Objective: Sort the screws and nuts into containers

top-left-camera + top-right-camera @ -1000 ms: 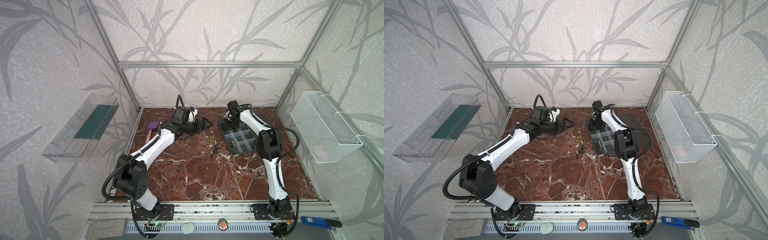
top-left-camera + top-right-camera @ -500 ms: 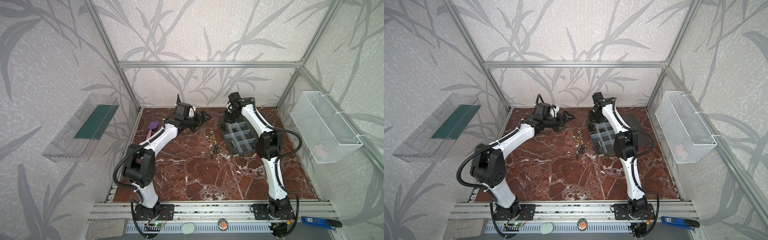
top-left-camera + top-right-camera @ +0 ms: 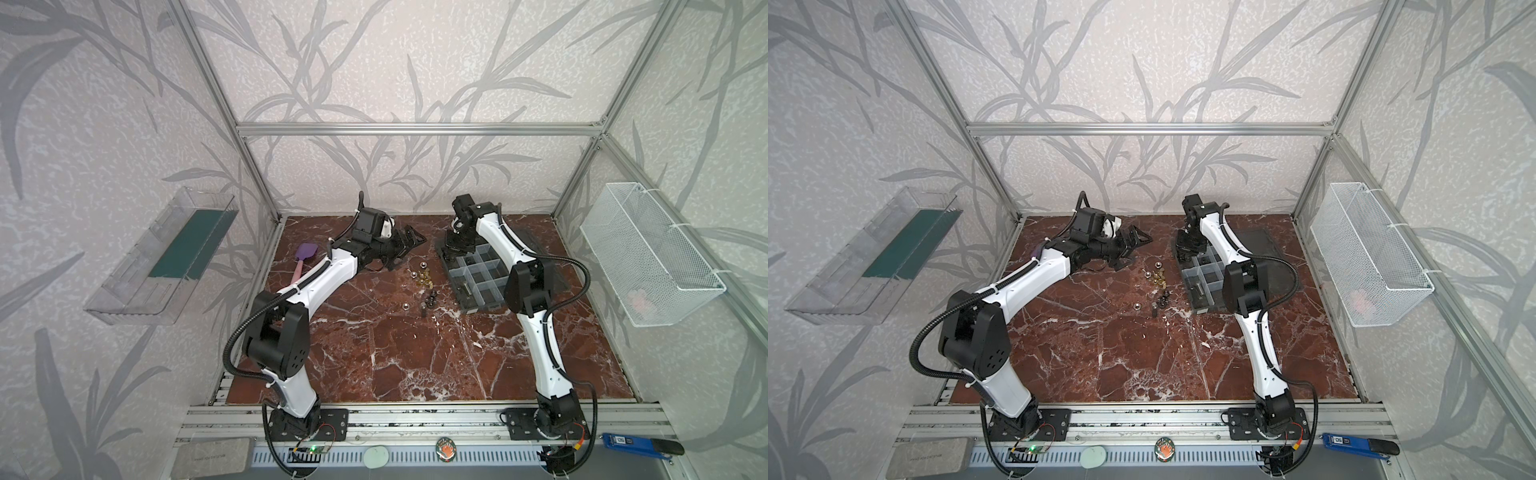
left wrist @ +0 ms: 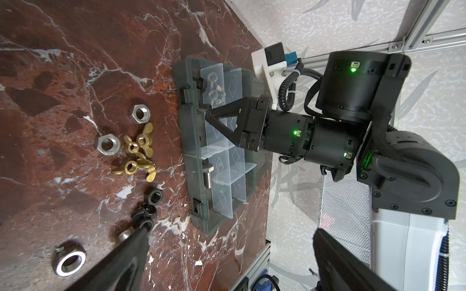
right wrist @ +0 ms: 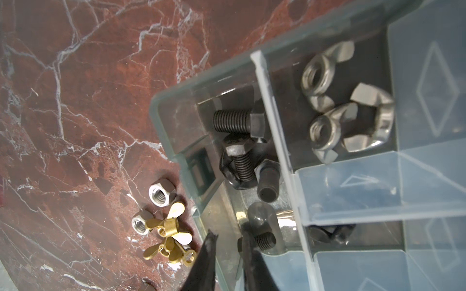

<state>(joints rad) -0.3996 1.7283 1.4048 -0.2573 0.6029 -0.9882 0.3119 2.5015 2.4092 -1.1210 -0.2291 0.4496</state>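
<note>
The grey organizer box [image 3: 478, 274] [image 3: 1204, 284] lies open at the back right. My right gripper [image 5: 228, 239] [image 3: 456, 248] hangs over its far left compartment, partly open with nothing between its tips [image 4: 206, 114]. Black screws [image 5: 234, 121] lie in that compartment and silver wing nuts [image 5: 327, 126] in the one beside it. Loose silver nuts [image 4: 140, 114], brass wing nuts [image 4: 136, 151] and black nuts [image 4: 151, 201] lie on the table left of the box [image 4: 186, 141]. My left gripper [image 4: 232, 264] [image 3: 409, 245] is open and empty, raised behind the loose pile [image 3: 422, 278].
A purple spatula [image 3: 305, 255] lies at the back left of the marble table. The box's lid [image 3: 1258, 245] lies flat behind the right arm. A white wire basket [image 3: 648, 257] hangs on the right wall, a clear shelf [image 3: 166, 257] on the left wall.
The left arm's elbow has lifted and drawn in, and its open gripper shifted slightly. The right gripper has stayed over the box's far left corner.
</note>
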